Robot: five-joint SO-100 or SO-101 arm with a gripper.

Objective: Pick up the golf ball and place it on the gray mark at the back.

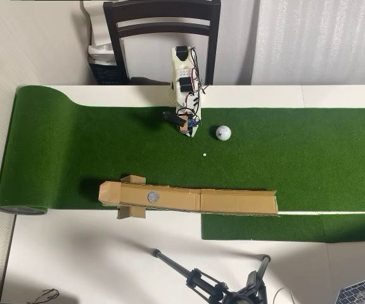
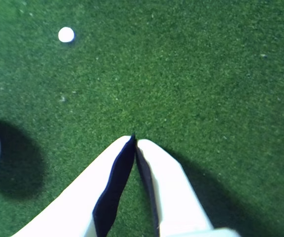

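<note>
My white two-fingered tool [image 2: 134,140] hangs over the green artificial-turf mat [image 1: 296,164] with its tips pinched together, holding nothing. The white dimpled golf ball [image 1: 223,132] rests on the turf just to the right of my tool in the overhead view (the wrist view catches only its blurred edge at the left border). A small white dot [image 2: 66,34], possibly a marker, lies nearby. The round gray mark [image 1: 152,197] sits on a brown cardboard channel [image 1: 233,202], well apart from the ball.
</note>
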